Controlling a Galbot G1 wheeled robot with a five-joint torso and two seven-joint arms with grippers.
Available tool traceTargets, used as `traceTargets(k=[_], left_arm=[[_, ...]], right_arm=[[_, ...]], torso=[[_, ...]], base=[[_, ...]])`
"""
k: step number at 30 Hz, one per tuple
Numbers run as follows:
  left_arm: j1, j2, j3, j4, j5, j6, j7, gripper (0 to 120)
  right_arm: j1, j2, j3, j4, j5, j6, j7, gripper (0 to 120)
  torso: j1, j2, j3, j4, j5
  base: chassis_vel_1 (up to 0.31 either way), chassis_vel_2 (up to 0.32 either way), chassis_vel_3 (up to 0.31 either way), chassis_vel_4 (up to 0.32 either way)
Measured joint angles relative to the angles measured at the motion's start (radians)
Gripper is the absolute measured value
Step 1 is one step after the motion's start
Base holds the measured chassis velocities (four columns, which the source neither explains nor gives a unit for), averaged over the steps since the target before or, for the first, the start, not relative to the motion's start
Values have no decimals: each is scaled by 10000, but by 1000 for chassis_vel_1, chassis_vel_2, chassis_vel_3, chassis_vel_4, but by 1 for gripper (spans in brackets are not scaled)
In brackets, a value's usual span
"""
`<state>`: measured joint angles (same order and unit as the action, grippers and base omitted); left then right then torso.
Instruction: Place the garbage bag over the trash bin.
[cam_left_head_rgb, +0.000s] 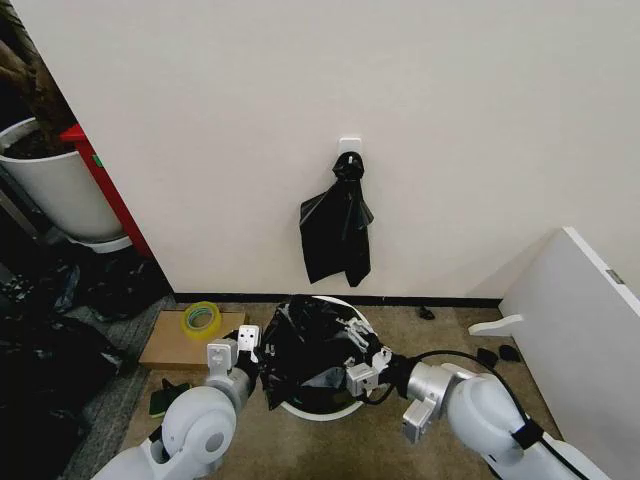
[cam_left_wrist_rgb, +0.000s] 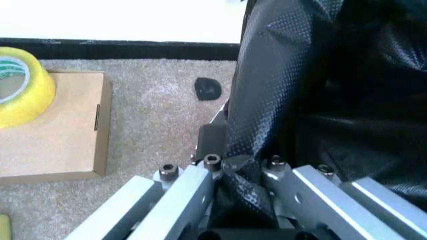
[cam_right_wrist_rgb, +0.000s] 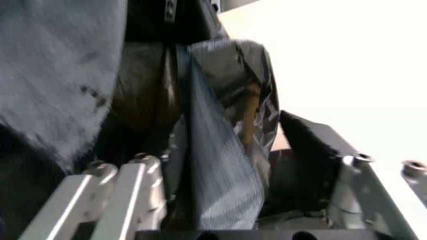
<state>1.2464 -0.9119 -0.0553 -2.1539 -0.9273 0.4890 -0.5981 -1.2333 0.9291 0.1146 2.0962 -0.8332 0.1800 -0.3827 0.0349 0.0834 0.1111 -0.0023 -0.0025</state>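
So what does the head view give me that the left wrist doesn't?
Head only: the bin, the right gripper at the bag's right side, and the knotted bag hanging on the wall. Left wrist only: the left gripper close up, jaws shut on a fold of bag. Both: the bag, the tape on the cardboard box, and the carpet.

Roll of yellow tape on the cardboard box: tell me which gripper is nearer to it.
Left. The left gripper, shut on the garbage bag, sits just beside the cardboard box carrying the yellow tape. The right gripper is across the trash bin, farther away.
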Motion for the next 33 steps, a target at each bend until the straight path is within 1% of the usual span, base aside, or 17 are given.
traceTargets(k=[4, 6, 8, 10, 11, 13, 17, 19, 20, 22, 23, 24, 26, 27, 30, 31, 33], left_arm=[[14, 5, 4, -6, 79, -31, 31, 1], [-18, -4, 15, -6, 127, -55, 54, 1], [-25, -7, 17, -5, 147, -65, 61, 1], [-30, -10, 18, 39, 247, -121, 118, 1], [-30, -10, 18, 39, 247, -121, 118, 1], [30, 8, 16, 69, 408, -206, 254, 1], [145, 29, -12, 76, 650, -359, 451, 1], [151, 31, -15, 76, 667, -372, 466, 1], [224, 71, -59, 107, 894, -546, 659, 1], [350, 130, -139, 153, 1243, -751, 921, 1], [350, 130, -139, 153, 1243, -751, 921, 1], [425, 167, -179, 158, 1463, -831, 1075, 1], [741, 313, -260, 172, 2521, -1277, 1691, 1], [741, 313, -260, 172, 2521, -1277, 1691, 1], [1083, 449, -313, 264, 3943, -1826, 2319, 1], [1083, 449, -313, 264, 3943, -1826, 2319, 1], [1216, 525, -325, 369, 4793, -2266, 2694, 1]], right_arm=[[-41, -87, -1, -4, 65, -237, -72, 36], [-118, -156, -10, 0, 398, -339, -99, 23], [-142, -172, -18, 7, 516, -365, -100, 22], [-218, -215, -63, 47, 1090, -414, -101, 11], [-218, -215, -63, 47, 1090, -414, -101, 11], [-238, -195, -101, 54, 1672, -552, -21, 0], [-162, -51, -146, -27, 2953, -985, 374, 0], [-157, -48, -148, -28, 3072, -1015, 385, 0], [-134, -101, -211, -4, 4596, -1520, 519, 0], [-142, -204, -212, 151, 6624, -2202, 822, 0], [-142, -204, -212, 151, 6624, -2202, 822, 0], [-126, -240, -175, 202, 7551, -2485, 988, 0], [125, -303, -28, 265, 10037, -3157, 1728, 0], [125, -303, -28, 265, 10037, -3157, 1728, 0], [515, -326, 253, 229, 12130, -3747, 2638, 0], [515, -326, 253, 229, 12130, -3747, 2638, 0], [694, -347, 487, 164, 13102, -4177, 3199, 0]], torso=[[0, 0, 0, 0, 0], [0, 0, 0, 0, 0], [0, 0, 0, 0, 0], [0, 0, 0, 0, 0], [0, 0, 0, 0, 0], [0, 0, 0, 0, 0], [0, 0, 0, 0, 1], [0, 0, 0, 0, 1], [0, 0, 0, 1, 0], [0, 0, 0, -1, -1], [0, 0, 0, -1, -1], [0, 0, 0, -2, -1], [0, 0, 0, 0, -1], [0, 0, 0, 0, -1], [0, 0, 0, 2, 0], [0, 0, 0, 2, 0], [0, 0, 0, 1, -1]], base=[[0, 0, 0, 0], [0, 0, 0, 0], [0, 0, 0, 0], [0, 0, 0, 0], [0, 0, 0, 0], [0, 0, 0, 0], [0, 0, 0, 0], [0, 0, 0, 0], [0, 0, 0, 0], [0, 0, 0, 0], [0, 0, 0, 0], [0, 0, 0, 0], [0, 0, 0, 0], [0, 0, 0, 0], [0, 0, 0, 0], [0, 0, 0, 0], [0, 0, 0, 0]])
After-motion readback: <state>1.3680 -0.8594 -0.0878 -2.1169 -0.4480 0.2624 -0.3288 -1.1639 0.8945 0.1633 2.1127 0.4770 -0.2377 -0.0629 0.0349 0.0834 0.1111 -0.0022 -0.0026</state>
